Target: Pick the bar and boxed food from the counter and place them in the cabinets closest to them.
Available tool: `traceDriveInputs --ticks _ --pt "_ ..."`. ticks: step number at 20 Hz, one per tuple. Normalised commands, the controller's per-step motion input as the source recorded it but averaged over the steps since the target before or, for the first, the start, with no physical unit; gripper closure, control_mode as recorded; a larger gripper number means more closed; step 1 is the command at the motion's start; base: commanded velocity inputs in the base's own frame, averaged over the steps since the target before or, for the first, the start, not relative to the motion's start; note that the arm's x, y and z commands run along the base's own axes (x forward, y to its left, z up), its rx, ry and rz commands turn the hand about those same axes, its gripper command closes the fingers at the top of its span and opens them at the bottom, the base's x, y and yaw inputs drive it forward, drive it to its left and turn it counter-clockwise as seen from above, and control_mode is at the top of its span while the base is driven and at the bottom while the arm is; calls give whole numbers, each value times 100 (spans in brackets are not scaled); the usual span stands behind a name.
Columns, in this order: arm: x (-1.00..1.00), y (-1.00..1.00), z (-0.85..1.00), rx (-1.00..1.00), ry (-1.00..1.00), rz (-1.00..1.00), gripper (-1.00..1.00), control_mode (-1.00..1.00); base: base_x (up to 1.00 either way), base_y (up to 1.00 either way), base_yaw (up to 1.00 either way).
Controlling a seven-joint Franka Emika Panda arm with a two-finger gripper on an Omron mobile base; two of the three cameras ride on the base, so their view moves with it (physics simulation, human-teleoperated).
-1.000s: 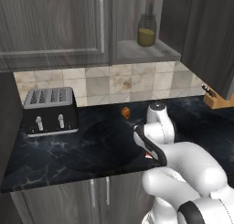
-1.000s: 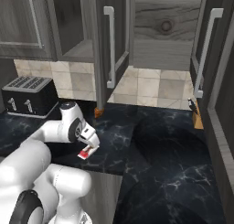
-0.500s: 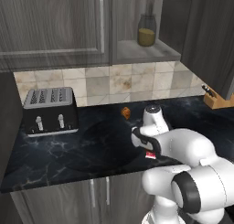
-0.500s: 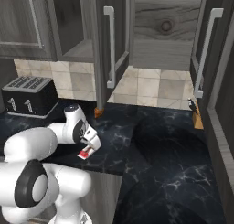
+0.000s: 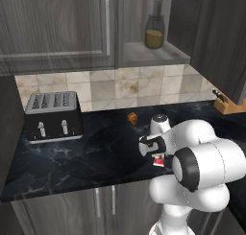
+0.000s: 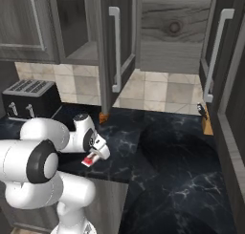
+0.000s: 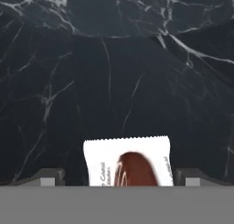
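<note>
I see my arm folded low over the counter [image 5: 72,155], wrist bent down near the front edge. The gripper [image 7: 119,178] straddles the bar [image 7: 129,162], which lies flat on the counter, jaws wide on either side, not touching it.

Glossy white arm [image 5: 206,167], dark joints

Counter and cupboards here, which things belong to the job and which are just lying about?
Job:
- bar, between the tips of the gripper
- counter
- cabinets

Lying about:
- toaster
- pastry
- jar on the shelf
- knife block
</note>
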Motion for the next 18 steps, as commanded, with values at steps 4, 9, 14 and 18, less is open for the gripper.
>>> traceDriveInputs --ticks 4,9,14,18 --pt "0 -1 -26 -1 0 0 100 -100 0 0 0" --pt "-3 0 9 0 -2 0 100 -100 0 0 0" --pt "-7 -7 56 0 -12 0 100 -100 0 0 0" --pt "-7 -15 72 0 -12 0 100 -100 0 0 0"
